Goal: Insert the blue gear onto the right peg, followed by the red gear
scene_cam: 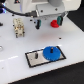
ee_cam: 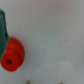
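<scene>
— Where's the gripper [scene_cam: 54, 22]?
— Up at the back of the desk [scene_cam: 15, 57], open above the red gear [scene_cam: 54, 23]. The wrist view shows that gear [ee_cam: 11, 54] standing on bare white surface.
— And the blue gear [scene_cam: 50, 53]?
— It lies on the plate [scene_cam: 33, 59], at the exterior view's right end, where the right peg is; the peg's dark tip shows through the gear's hole.
</scene>
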Available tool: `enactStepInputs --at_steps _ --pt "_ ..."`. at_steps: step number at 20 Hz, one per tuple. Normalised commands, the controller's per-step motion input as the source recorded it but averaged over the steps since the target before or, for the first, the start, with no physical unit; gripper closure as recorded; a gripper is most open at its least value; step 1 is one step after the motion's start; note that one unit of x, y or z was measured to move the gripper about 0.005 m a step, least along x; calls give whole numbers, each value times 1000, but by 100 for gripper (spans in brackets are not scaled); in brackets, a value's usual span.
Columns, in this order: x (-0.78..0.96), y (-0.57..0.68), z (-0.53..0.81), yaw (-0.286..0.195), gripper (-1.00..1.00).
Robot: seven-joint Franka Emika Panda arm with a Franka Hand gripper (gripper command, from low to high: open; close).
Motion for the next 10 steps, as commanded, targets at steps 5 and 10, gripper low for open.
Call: enactStepInputs --at_steps 5,10 --pt "-433 474 -41 0 -100" --pt "-373 489 -58 0 -100"
